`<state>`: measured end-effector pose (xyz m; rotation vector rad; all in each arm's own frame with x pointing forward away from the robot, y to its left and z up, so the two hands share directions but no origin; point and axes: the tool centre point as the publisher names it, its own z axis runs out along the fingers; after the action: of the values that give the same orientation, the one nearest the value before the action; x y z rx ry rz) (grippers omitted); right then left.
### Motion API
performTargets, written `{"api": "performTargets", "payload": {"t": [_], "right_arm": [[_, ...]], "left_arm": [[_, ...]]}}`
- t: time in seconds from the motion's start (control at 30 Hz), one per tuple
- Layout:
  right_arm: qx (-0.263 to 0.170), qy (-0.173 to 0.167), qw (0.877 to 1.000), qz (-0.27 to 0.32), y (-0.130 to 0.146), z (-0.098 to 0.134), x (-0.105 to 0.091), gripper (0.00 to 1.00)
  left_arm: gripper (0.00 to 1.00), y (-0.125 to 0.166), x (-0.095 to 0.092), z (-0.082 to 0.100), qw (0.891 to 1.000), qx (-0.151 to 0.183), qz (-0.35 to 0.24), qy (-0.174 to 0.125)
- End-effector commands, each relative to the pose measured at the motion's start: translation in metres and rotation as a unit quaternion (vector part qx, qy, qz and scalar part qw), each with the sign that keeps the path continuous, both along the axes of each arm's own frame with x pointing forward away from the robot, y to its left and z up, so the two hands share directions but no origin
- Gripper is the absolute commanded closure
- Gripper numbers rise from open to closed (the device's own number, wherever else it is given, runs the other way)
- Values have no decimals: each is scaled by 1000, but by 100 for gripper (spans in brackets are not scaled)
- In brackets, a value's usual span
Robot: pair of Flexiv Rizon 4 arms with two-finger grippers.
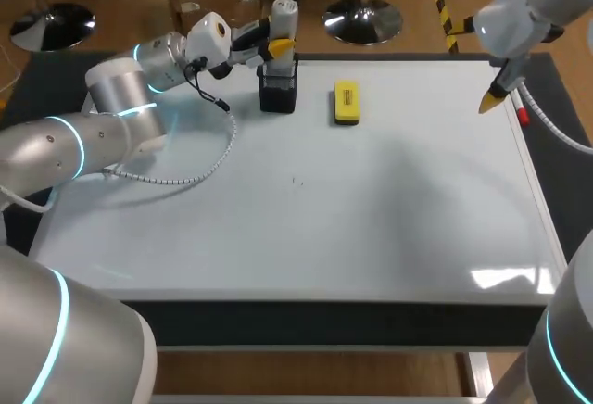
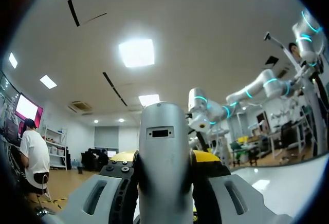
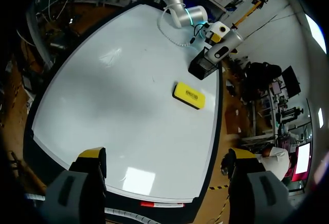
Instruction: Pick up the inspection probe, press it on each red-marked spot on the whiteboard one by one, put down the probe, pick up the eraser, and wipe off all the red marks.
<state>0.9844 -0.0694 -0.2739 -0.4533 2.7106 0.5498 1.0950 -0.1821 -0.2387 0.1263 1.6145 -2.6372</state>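
Left claw: the left gripper [image 1: 276,45] is clenched on the inspection probe [image 2: 163,152]. In the left wrist view a yellow pad sits against each side of the silver barrel.
Probe: it's at the far left of the whiteboard [image 1: 371,228], standing roughly upright right over the black holder [image 1: 278,89]. Whether its lower end is clear of the holder's mouth, I cannot tell.
Right claw: the right gripper [image 3: 165,157] is released, fingers spread wide with nothing between them. It hangs above the board's far right edge, well apart from the action.
Eraser: the yellow eraser [image 1: 346,104] lies flat on the board just right of the holder, not touching it.
Marks: no red spot shows on the white surface. There's only a faint speck [image 1: 296,181] near the middle, too small to tell its colour.
Step in hand: I judge this to be the probe's handling at the holder. Whether it is leaving or going back in, this moment doesn't say.
Doing it well: the barrel wants to run straight along the holder's axis, so it doesn't catch the rim and tip the holder toward the eraser. The grip should be firm and the wrist level, with no sideways move until the tip is plainly above the rim.
Watch out: the coiled cable [image 1: 185,178] off the left arm trails over the board's left side and could drag across the surface on any wide swing.
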Motion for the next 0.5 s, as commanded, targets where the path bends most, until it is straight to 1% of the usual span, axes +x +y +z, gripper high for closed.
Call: {"api": "performTargets", "payload": {"t": [0.03,0.07,0.13,0.27,0.33,0.4,0.43,0.47,0.5], "right_arm": [[-2,0,1000,1,0,1,0,0],[-2,0,1000,1,0,1,0,0],[-2,0,1000,1,0,1,0,0],[-2,0,1000,1,0,1,0,0],[-2,0,1000,1,0,1,0,0],[-2,0,1000,1,0,1,0,0],[-2,0,1000,1,0,1,0,0],[-2,0,1000,1,0,1,0,0],[-2,0,1000,1,0,1,0,0]], "left_arm": [[100,1,5,-9,1000,-6,-13,-4],[100,1,6,-9,1000,-9,-20,-5],[100,0,6,-11,1000,-2,-21,-2],[100,-1,6,-11,1000,0,-23,4],[59,-2,5,-11,1000,7,-25,3],[55,-3,4,-10,1000,10,-26,4],[34,-3,4,-10,999,14,-29,4],[2,-4,4,-9,999,16,-29,4],[0,-5,4,-9,999,18,-30,3]]}}
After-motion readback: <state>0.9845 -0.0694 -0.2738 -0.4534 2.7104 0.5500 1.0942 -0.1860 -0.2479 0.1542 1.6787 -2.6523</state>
